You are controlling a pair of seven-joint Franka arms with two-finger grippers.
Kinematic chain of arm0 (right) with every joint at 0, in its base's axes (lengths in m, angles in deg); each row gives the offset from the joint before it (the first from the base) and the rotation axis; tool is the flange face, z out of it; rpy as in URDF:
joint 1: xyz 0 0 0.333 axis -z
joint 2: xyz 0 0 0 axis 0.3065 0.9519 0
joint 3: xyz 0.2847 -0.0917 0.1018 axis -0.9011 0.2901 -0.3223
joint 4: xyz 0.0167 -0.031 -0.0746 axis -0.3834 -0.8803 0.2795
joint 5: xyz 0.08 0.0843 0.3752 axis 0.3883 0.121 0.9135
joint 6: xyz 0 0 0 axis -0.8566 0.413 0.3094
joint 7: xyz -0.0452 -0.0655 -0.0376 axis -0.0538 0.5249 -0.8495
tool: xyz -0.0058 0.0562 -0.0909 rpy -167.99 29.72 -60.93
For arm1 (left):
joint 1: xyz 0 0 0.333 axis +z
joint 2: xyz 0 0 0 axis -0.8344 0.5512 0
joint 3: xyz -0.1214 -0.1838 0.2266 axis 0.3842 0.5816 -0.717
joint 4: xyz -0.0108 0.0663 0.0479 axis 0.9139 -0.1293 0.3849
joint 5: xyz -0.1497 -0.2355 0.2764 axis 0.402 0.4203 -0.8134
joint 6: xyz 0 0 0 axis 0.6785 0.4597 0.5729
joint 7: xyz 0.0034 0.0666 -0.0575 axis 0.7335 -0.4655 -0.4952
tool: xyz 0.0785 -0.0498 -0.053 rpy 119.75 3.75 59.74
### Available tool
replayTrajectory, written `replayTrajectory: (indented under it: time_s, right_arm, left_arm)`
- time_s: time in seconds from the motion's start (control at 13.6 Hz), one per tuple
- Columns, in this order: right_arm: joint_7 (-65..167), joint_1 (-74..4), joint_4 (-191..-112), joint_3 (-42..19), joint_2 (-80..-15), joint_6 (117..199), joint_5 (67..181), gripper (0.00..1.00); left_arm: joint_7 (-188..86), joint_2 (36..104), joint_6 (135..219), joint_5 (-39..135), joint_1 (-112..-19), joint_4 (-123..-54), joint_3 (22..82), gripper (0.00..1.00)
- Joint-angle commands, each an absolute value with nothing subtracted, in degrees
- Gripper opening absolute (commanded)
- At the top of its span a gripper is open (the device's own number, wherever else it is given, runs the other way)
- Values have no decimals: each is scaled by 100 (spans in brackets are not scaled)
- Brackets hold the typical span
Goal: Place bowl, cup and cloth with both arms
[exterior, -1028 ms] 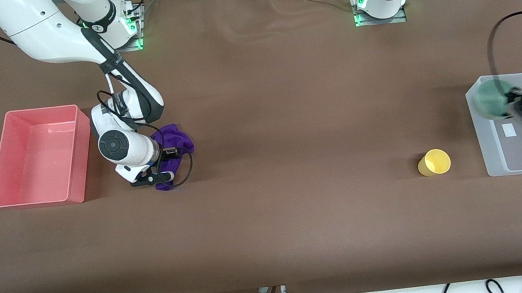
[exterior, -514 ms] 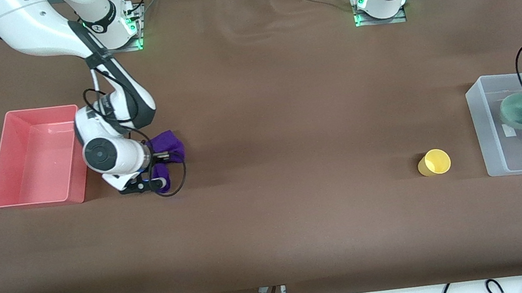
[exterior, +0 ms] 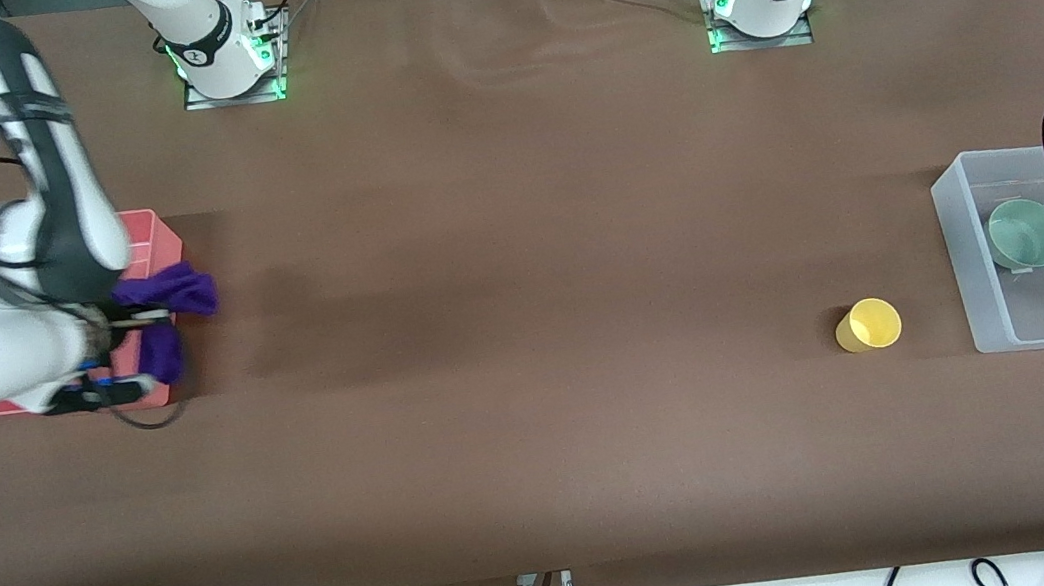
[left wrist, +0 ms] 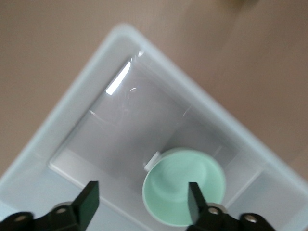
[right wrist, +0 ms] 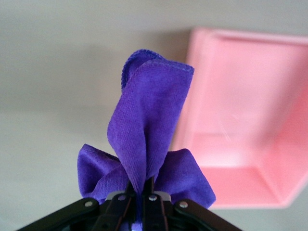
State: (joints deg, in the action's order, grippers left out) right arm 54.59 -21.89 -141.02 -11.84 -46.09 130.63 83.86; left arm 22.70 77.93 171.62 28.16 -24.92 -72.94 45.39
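Brown table cover (exterior: 527,333), cables along the floor edge. Right gripper (right wrist: 139,202) pinches the purple cloth (exterior: 166,310) over the pink bin's (exterior: 161,235) edge. Left gripper (left wrist: 142,202), fingers spread, hangs over the clear bin (exterior: 973,274) holding the green bowl (exterior: 1026,233). The yellow cup (exterior: 869,325) stands beside that bin.

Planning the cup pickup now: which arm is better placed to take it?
Left, probably. The left pincer is open over the clear bin near the cup; the right pincer holds the cloth by the pink bin.
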Motion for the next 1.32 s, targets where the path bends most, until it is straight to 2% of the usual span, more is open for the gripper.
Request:
replayTrajectory:
  time_s: [0.0,0.15,0.29,0.37,0.44,0.51,0.66,0.73,0.95,1.1,1.25]
  right_arm:
    - [4744,-2224,-14194,-473,-4668,12939,8442,0]
    - [4354,-2198,-14447,-14,-4624,13132,8451,0]
    - [4336,-2146,-14746,198,-4615,13439,8451,0]
    - [4344,-2119,-14861,216,-4598,13632,8477,22]
    - [4344,-2110,-14905,216,-4571,13747,8564,90]
    - [4344,-2110,-14871,225,-4580,13731,8617,100]
    - [4353,-2127,-14565,164,-4693,13609,8705,100]
    - [4379,-2145,-14276,50,-4746,13356,8723,100]
    - [4388,-2145,-13133,-573,-4843,12416,8696,100]
    - [4353,-2154,-12763,-925,-4984,12299,8679,100]
    - [4353,-2154,-12621,-1146,-5369,12237,8661,100]
  left_arm:
    - [793,7645,16955,2809,-2579,-7346,5063,100]
    - [-604,7793,16955,2817,-2823,-7407,5363,100]
    - [-1582,8100,17043,2817,-3289,-7425,5364,100]
    - [-1917,8258,17208,2809,-3378,-7442,5364,100]
    - [-2095,8373,17454,2809,-3448,-7486,5364,98]
    - [-2105,8487,17665,2809,-3475,-7530,5364,83]
    - [-2114,8716,17895,2791,-3502,-7522,5355,12]
    - [-2105,8821,17930,2791,-3493,-7513,5355,0]
    - [-2027,8893,17931,2791,-3475,-7486,5355,0]
    - [-2026,8797,17809,2791,-3406,-7469,5364,0]
    - [-1991,8499,17178,2765,-3256,-7442,5355,0]
